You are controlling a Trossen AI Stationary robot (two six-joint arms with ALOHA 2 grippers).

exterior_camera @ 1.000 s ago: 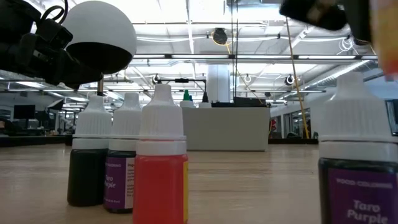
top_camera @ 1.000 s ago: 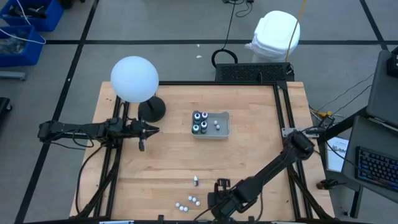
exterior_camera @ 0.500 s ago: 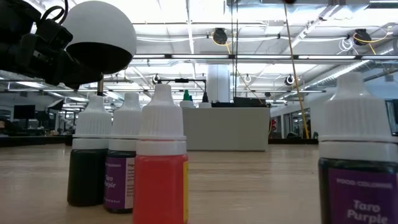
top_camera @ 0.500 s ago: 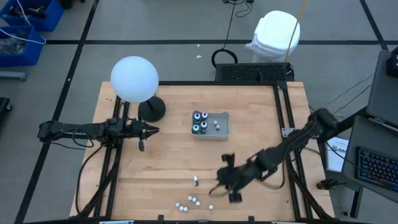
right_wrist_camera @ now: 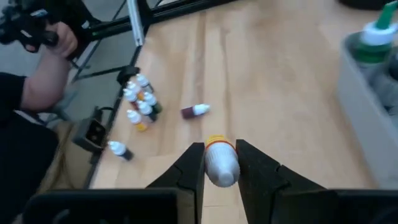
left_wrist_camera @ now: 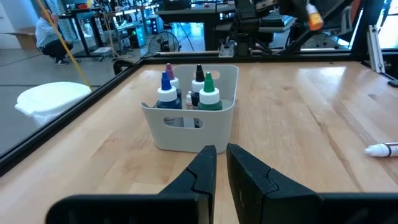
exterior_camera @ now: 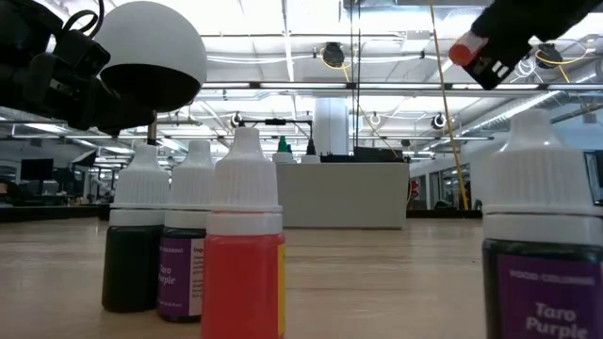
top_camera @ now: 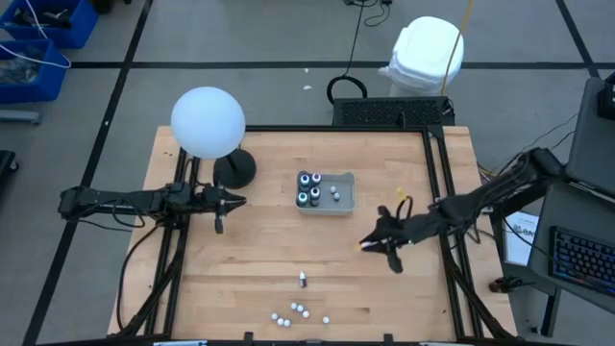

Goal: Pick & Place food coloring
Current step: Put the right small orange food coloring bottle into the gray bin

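Right end effector [right_wrist_camera: 219, 163] clenched on an orange food coloring bottle [right_wrist_camera: 220, 160], lifted away from the cluster [top_camera: 300, 311] toward the grey tray [top_camera: 348, 199]; left end effector [left_wrist_camera: 221, 163] idle, closed empty.

Beyond your pale wooden table [top_camera: 269, 259], grey concrete floor [top_camera: 259, 38] shows; blue plastic crates [top_camera: 38, 34] sit at ten o'clock.

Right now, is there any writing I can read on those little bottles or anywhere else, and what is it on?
"Taro Purple": on the purple bottle second from the left in the low view.
"FOOD COLORING" over "Taro Purple": on the dark purple bottle at the right edge of the low view.
The other bottles and the grey tray show no label that can be read.
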